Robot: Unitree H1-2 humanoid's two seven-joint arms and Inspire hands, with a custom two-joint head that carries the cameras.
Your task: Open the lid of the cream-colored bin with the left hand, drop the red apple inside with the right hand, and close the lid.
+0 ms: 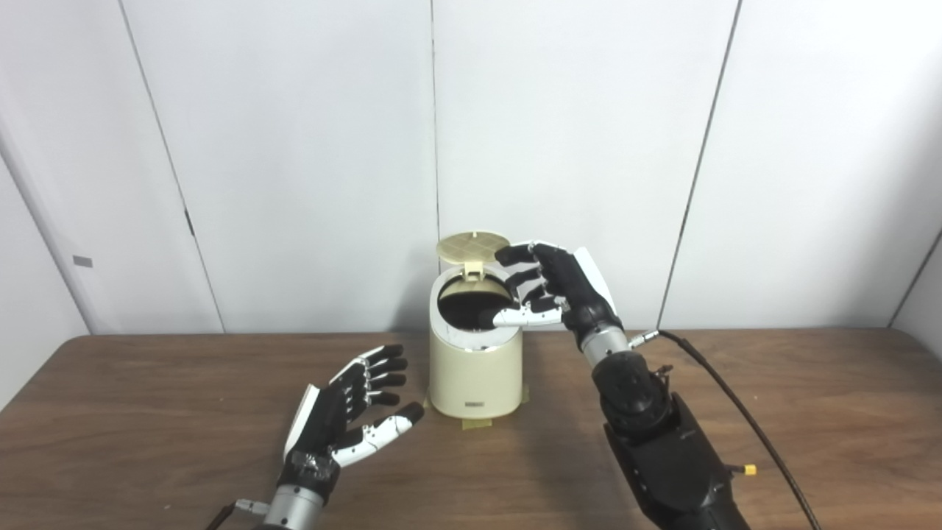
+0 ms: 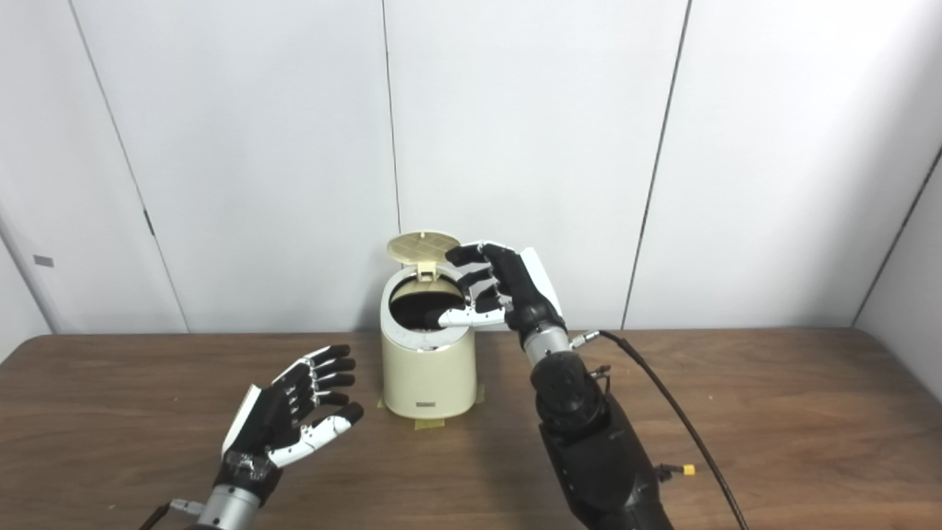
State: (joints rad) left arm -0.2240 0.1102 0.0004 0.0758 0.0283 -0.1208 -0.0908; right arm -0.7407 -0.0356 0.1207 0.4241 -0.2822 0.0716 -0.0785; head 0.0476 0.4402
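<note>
Hovering my spread, empty right robot hand just right of the open lid, farther than my spread left robot hand.

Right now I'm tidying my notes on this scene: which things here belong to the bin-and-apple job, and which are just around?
Part of the job:
cream-colored bin
lid, standing open
left robot hand, open, beside the bin
right robot hand, open, over the bin's mouth
The apple is not visible.

Just around:
table
black cable
tape under the bin

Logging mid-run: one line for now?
lid: up | bin: open | right robot hand: open over mouth | left robot hand: open | apple: unseen
</note>
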